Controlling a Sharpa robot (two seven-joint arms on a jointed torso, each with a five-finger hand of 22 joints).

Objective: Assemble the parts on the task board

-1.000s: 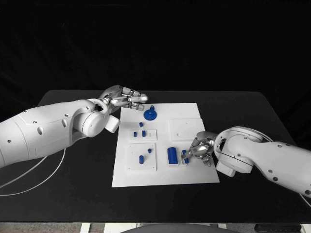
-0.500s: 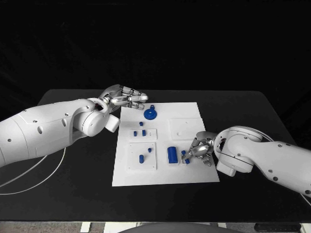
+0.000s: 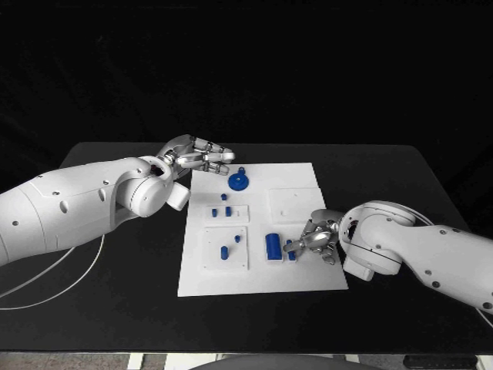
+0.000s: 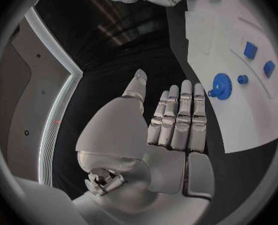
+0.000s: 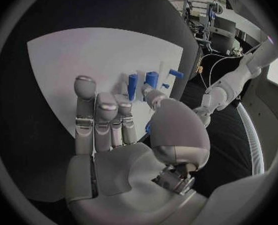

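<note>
Head view, worktop (image 3: 113, 308): black surface is carrying the white task board (image 3: 302, 274) at its middle.
Head view, parts: a blue gear (image 3: 239, 183) is lying near the board's far edge; small blue pegs (image 3: 223, 210) are sitting on the raised plate just below it; a blue peg (image 3: 224, 251) is lying on the lower left plate; a taller blue block (image 3: 273, 245) is standing toward the board's near right part.
Head view, left robot hand (image 3: 199, 157): it is hovering at the board's far left corner, just beside the gear, fingers lying side by side and bent, nothing in them.
Head view, right robot hand (image 3: 316, 237): it is resting over the board's right edge, next to the blue block; its fingers are curled near something small and blue, not holding it.

Left wrist view, left robot hand (image 4: 170, 135): palm is facing the camera, fingers (image 4: 186, 110) lying straight and close together, thumb standing apart; it is holding nothing.
Left wrist view, parts: the gear (image 4: 222, 86) is lying on the board (image 4: 251, 130), near the fingertips but not touching them; a small blue knob (image 4: 242, 79) is sitting just beside the gear.

Right wrist view, right robot hand (image 5: 123, 135): fingers are stretching over the board (image 5: 64, 60); the thumb is folding in near a blue piece (image 5: 148, 129) partly hidden under it, and the hand is holding nothing.
Right wrist view, parts: blue upright pieces (image 5: 141, 82) are standing just beyond the fingertips.
</note>
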